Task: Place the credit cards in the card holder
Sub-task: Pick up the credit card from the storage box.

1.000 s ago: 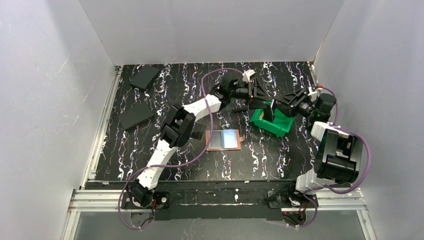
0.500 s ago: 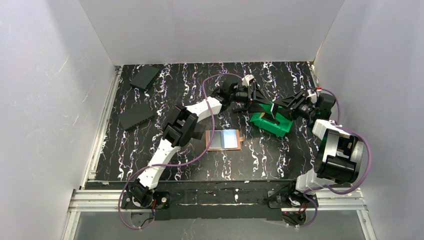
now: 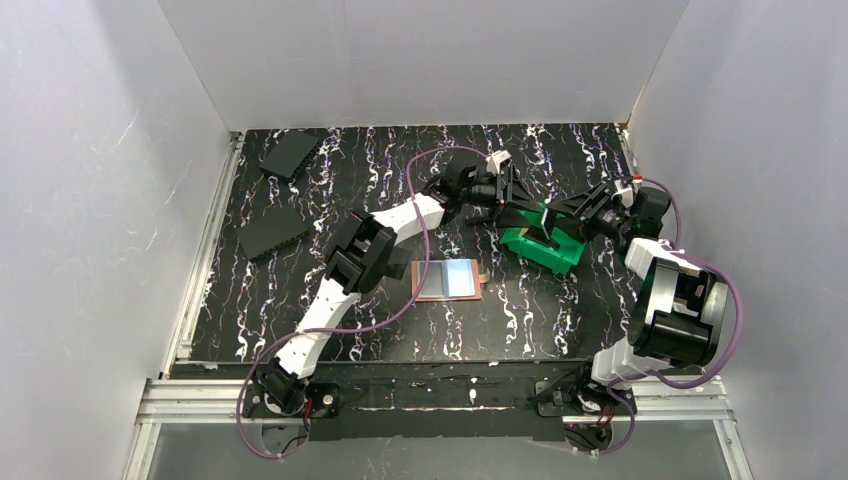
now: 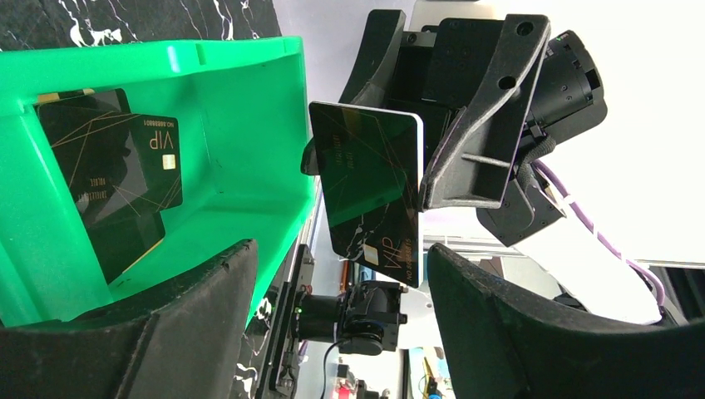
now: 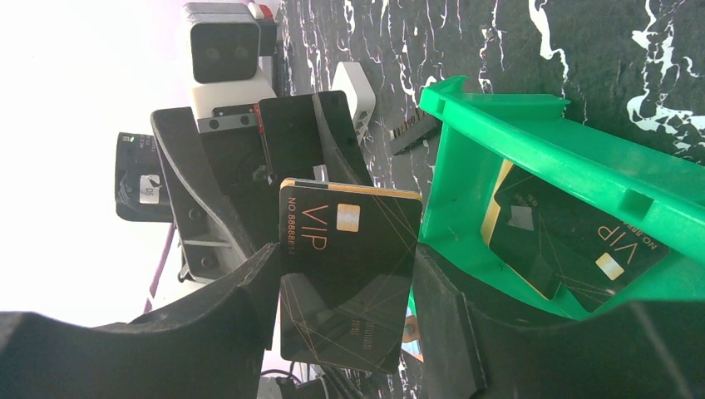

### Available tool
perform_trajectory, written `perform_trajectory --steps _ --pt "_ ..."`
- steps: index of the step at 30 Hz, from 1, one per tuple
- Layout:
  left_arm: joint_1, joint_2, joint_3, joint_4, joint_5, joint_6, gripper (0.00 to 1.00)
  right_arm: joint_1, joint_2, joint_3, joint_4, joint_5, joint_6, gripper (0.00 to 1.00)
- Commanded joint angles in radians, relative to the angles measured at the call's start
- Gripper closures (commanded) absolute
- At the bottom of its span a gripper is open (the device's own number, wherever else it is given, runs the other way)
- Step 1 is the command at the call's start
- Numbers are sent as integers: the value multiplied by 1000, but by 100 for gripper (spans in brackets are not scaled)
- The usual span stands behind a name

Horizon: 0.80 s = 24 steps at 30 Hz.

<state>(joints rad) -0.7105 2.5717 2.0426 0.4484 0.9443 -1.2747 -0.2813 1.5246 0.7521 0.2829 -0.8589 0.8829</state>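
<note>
Progress is judged early: no card is seen in the card holder (image 3: 448, 279), which is laid open near the green bin (image 3: 545, 256). One credit card (image 5: 349, 291) is pinched by the right gripper (image 5: 343, 258) above the bin. The left gripper (image 4: 341, 249) is held spread. Further cards (image 4: 108, 166) are seen inside the bin.

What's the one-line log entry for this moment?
right gripper: grips VIP card above green bin | left gripper: open, facing it | card holder: open on table

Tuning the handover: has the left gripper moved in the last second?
Yes. The left gripper shifted slightly nearer, toward the card holder, which stayed put.
</note>
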Motion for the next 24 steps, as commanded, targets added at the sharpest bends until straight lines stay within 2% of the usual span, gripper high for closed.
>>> perform_trajectory --steps 1,8,11,16,24 --pt "-10 -43 29 17 37 10 28 -6 -14 30 36 -12 -3 99" --pt "-20 -30 55 17 47 1 28 -6 -17 26 48 -17 7 99" --pt "-21 -22 56 18 47 -3 33 -6 -21 26 50 -17 10 99" --pt "-21 -22 43 16 45 -4 35 -6 -22 18 73 -22 28 99" --pt "-21 -15 31 16 45 -10 44 -6 -25 12 101 -29 53 99"
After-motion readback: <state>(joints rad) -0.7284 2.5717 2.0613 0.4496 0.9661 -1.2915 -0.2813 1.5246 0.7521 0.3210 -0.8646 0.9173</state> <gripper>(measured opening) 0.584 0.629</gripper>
